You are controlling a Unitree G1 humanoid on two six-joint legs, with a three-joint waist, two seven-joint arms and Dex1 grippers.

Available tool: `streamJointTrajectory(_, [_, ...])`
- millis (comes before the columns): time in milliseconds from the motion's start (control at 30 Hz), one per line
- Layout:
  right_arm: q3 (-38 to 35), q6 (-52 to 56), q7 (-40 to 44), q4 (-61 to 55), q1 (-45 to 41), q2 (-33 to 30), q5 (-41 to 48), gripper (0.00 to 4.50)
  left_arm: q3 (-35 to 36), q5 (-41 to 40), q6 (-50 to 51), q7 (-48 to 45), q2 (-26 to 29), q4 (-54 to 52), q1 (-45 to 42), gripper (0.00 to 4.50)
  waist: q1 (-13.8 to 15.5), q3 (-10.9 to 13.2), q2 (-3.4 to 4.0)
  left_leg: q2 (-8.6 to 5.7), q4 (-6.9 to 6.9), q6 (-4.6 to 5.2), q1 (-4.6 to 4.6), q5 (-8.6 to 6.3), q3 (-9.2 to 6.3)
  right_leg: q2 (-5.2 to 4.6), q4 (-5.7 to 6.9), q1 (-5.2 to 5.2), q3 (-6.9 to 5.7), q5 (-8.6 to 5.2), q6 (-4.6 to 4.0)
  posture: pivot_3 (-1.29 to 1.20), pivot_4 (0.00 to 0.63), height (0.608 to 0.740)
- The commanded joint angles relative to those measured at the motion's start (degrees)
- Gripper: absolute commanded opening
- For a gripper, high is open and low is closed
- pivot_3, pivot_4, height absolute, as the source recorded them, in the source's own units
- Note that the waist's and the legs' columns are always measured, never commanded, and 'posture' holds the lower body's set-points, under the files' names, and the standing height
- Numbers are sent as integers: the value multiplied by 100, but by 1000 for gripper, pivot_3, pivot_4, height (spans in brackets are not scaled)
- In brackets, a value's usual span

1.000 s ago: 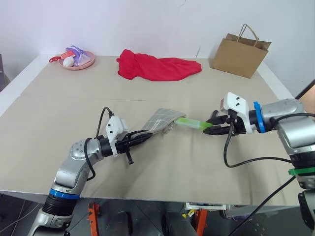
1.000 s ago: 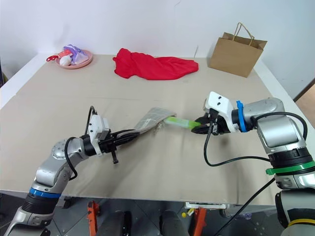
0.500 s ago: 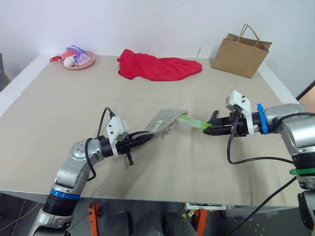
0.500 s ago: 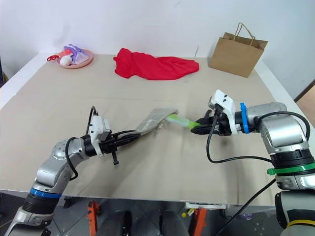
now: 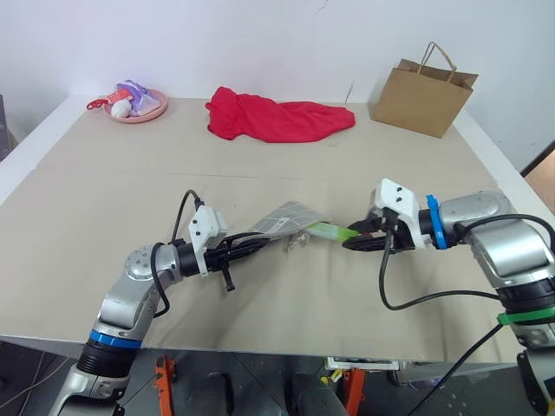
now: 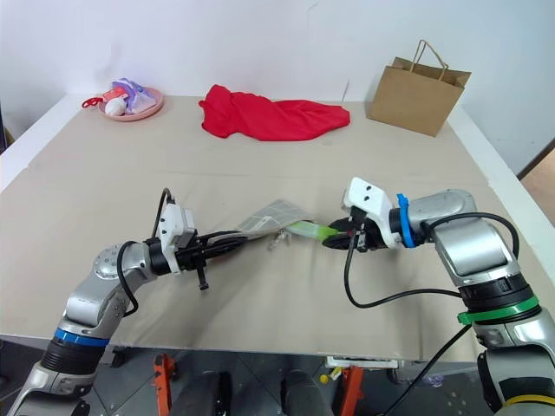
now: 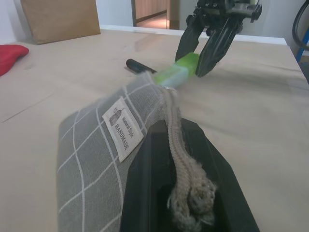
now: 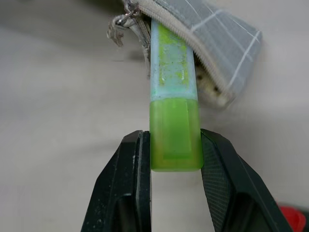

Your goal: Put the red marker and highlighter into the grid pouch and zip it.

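Right gripper feeds highlighter into grid pouch; marker seemingly behind.

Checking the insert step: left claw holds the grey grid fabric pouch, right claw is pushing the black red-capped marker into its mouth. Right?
Not quite. The right claw grips the chunky lime-green highlighter, pale body end at the mouth of the grey grid fabric pouch, as the right wrist view shows. The left claw does hold the pouch.

Beige table: red cloth, paper bag, pink dish, probably toys.
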Motion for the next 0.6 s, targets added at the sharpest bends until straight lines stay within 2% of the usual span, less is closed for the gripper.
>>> streamJointTrajectory(33, [149, -825, 246, -160, -302, -25, -305, 1065, 2, -33, -141, -50, 4, -120, -131, 0, -2, 0, 0, 0, 0, 0, 0, 0, -1, 0, 0, -1, 1, 0, 0, 0, 150, 740])
streamJointTrajectory(133, [163, -856, 414, -120, -537, 197, -188, 1065, -13, -21, -139, -73, -16, -104, -160, 0, -1, 0, 0, 1, 0, 0, 0, 0, 0, 1, 0, 0, -3, 0, 0, 0, 150, 740])
streamJointTrajectory(233, [-16, -463, 663, -234, -793, 621, 469, 1065, -33, -13, -138, -67, -46, -99, -190, 0, -6, 0, 0, 7, 1, 0, 1, 0, -1, 7, 0, -1, -1, 3, -6, 0, 150, 740])
streamJointTrajectory(333, [-16, -294, 797, -251, -779, 803, 654, 1065, -52, -6, -144, -63, -64, -127, -173, 0, 1, 0, 0, 12, 1, 0, 0, 0, -3, 12, 1, 2, -7, 5, -8, 0, 150, 740])
streamJointTrajectory(467, [235, -505, 809, -90, -577, 933, 393, 1065, -65, 4, -154, -58, -64, -170, -131, 0, 11, 0, 0, 9, 2, 0, -4, 0, -3, 8, 1, 0, -8, 4, -7, 0, 150, 740])
streamJointTrajectory(533, [454, -830, 675, 166, -530, 1011, 14, 1065, -67, 6, -151, -48, -46, -217, -101, 0, 9, 0, 0, 8, 3, 0, -5, 0, -2, 6, 1, 0, -8, 3, -7, 0, 150, 740])
streamJointTrajectory(600, [615, -1303, 202, 785, -643, 1101, -620, 1065, -59, 0, -134, -34, -25, -270, -74, 0, 1, 0, -1, 8, 5, 0, -4, 0, -1, 7, 1, 0, -8, 4, -7, 0, 150, 740])
